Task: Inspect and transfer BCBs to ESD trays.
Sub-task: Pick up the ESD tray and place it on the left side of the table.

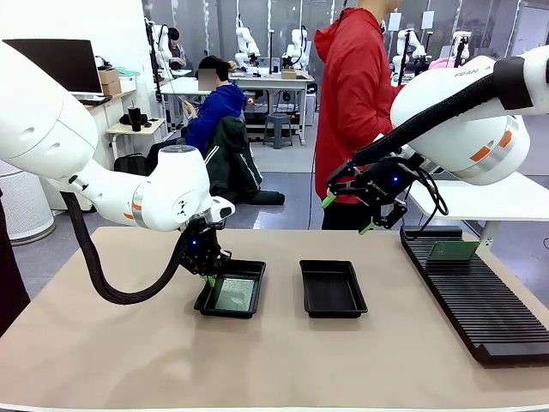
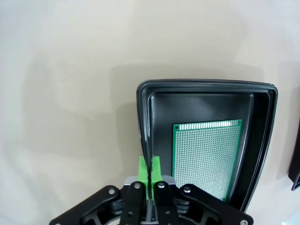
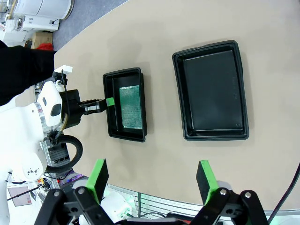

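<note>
The left gripper [image 2: 149, 165] is staying low by the rim of the left tray [image 2: 143, 101], with its pads pressed together. A green board [image 2: 206, 157] is lying flat inside that tray. The right gripper [image 1: 347, 214] is hanging wide open above the table [image 1: 103, 343].

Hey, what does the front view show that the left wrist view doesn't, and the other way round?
Front view: the right gripper open in the air, the empty tray, the ribbed rack with a standing BCB, and a person in red on the far side. Left wrist view: the fine hole grid on the flat BCB, and the left gripper with its pads pressed together. Both: that gripper at the rim of the left tray, with the flat BCB lying inside.
</note>
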